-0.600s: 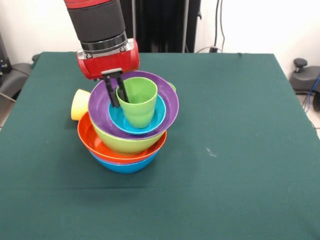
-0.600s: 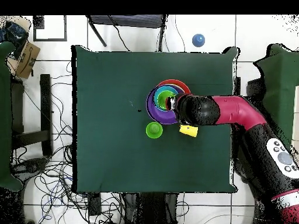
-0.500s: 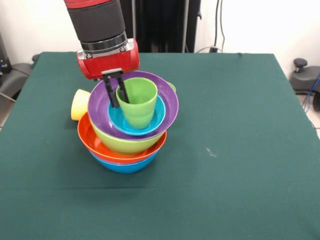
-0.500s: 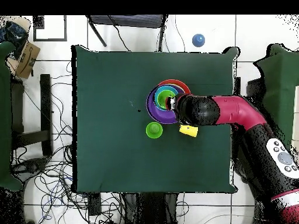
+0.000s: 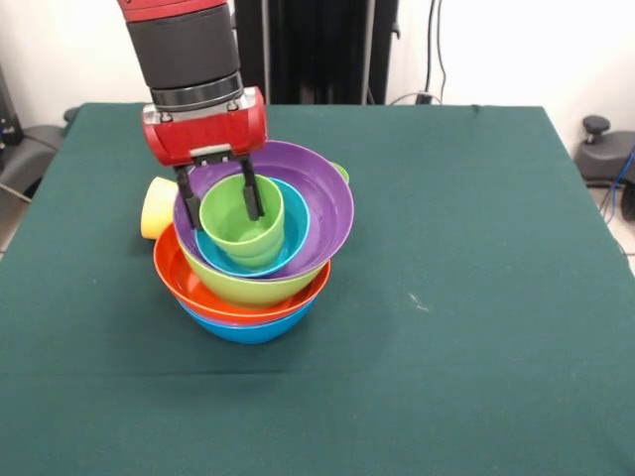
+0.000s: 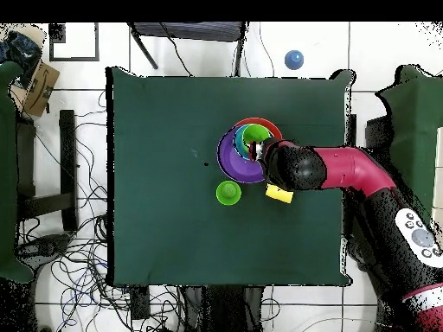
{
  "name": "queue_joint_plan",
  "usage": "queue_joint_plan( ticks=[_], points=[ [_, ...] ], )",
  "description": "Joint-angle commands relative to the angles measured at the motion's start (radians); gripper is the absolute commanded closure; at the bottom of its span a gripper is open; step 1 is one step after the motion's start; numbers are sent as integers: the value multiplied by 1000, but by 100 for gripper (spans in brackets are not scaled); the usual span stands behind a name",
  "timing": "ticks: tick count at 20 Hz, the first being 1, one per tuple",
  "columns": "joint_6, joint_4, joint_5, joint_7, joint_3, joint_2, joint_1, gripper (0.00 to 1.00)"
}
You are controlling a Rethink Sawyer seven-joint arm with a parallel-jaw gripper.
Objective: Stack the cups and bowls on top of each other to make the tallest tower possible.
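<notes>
Your gripper [image 5: 218,194] is wide open at the light green cup [image 5: 241,220]: one dark finger [image 5: 253,194] reaches down inside the cup against its far wall, the other finger [image 5: 188,201] runs down outside the rim on the left. You can see the cup sitting low in the small cyan bowl [image 5: 296,235], leaning a little toward the left of the front view. That cyan bowl nests in the purple bowl [image 5: 322,203], which tilts with its right rim high. Under it you have the lime green bowl [image 5: 248,288], then the orange bowl [image 5: 184,283], and at the bottom the blue bowl [image 5: 248,329], resting on the green table cloth [image 5: 446,297]. The tower [image 5: 253,248] stands left of the table's middle in the front view.

Look behind the tower's left side and you find the pale yellow cup [image 5: 157,206] lying on its side on the cloth, its mouth turned away from the stack, just beside the orange bowl's rim.

From overhead, your red and black arm [image 6: 346,170] reaches in from the right and covers part of the tower [image 6: 240,149]; the yellow cup [image 6: 279,193] lies just below the arm. A green round shape [image 6: 227,193] also shows on the cloth there, near the tower; you cannot tell from that view what it is.
</notes>
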Motion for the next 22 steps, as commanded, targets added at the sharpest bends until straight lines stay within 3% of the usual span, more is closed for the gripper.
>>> queue_joint_plan(
  ticks=[1,8,22],
  points=[
    [-45,54,-48,49,-95,-7,35,0],
    [-25,57,-31,32,-94,-28,36,0],
    [125,80,66,-3,-65,-199,46,0]
  ],
)
